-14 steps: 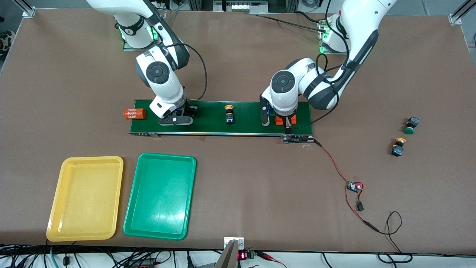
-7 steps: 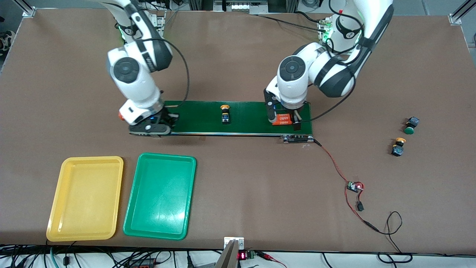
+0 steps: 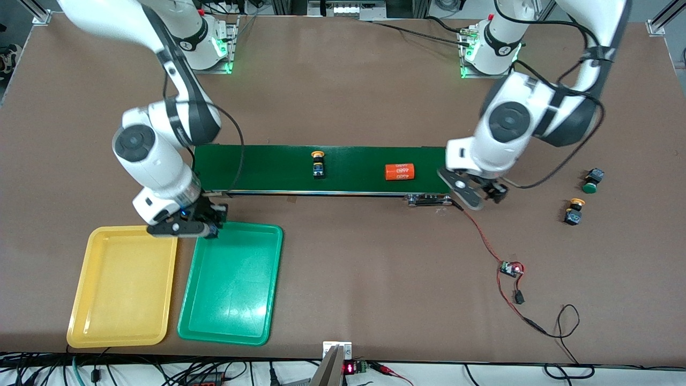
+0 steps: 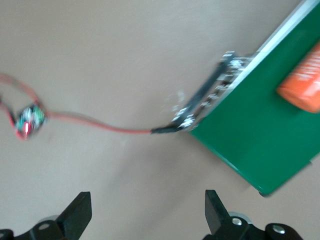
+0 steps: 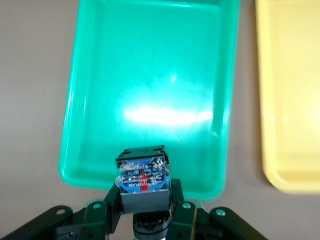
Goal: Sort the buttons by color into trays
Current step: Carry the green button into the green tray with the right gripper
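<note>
Buttons were mid-sort: one button sat clenched between the jaws of the right gripper, its black-and-blue body showing and its cap hidden from the right wrist view, so I could not tell its colour. That gripper hung over the rim of the green tray nearest the belt, just beside the yellow tray. Both trays looked bare. To my eye this was the carry-and-drop step; the next move called for settling over the tray matching the cap, lowering, and letting go well inside the rim so the button would not roll out.

A yellow-capped button lay on the belt, well apart from either gripper, with an orange cylinder further along toward the left arm's end. The left gripper hovered released over the belt's end and the tabletop. A green-capped button and another yellow-capped one lay on the tabletop at that end.
</note>
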`<control>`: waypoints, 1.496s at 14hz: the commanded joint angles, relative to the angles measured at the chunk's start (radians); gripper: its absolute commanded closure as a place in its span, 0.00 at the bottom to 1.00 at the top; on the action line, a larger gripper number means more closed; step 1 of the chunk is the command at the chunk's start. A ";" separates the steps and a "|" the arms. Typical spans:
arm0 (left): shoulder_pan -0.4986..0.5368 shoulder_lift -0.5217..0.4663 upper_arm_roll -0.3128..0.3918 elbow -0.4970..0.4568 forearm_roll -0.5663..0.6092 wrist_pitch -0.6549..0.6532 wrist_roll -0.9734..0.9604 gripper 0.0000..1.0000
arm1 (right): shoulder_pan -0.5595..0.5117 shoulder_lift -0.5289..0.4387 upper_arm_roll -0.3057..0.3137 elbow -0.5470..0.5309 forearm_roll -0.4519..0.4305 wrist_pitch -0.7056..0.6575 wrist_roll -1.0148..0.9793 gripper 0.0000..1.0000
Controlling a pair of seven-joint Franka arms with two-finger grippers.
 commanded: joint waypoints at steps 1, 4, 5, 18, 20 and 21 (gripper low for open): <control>0.026 0.023 0.073 0.013 -0.092 -0.001 -0.041 0.00 | 0.011 0.150 0.004 0.102 -0.008 0.075 -0.020 1.00; 0.050 0.065 0.161 0.069 -0.100 -0.002 -0.041 0.00 | 0.009 0.245 0.004 0.165 -0.010 0.078 -0.080 0.98; 0.069 0.068 0.176 0.079 -0.097 -0.004 -0.040 0.00 | 0.006 0.259 0.004 0.168 -0.010 0.110 -0.083 0.98; 0.331 0.353 0.179 0.230 0.019 0.002 0.144 0.00 | 0.027 0.085 -0.010 -0.012 -0.004 0.078 -0.074 0.00; 0.333 0.377 0.179 0.233 0.064 0.024 0.157 0.00 | 0.027 -0.024 -0.008 -0.082 -0.002 -0.050 -0.051 0.00; 0.334 0.385 0.179 0.233 0.064 0.056 0.158 0.00 | 0.030 -0.065 -0.008 -0.105 -0.002 -0.094 -0.040 0.00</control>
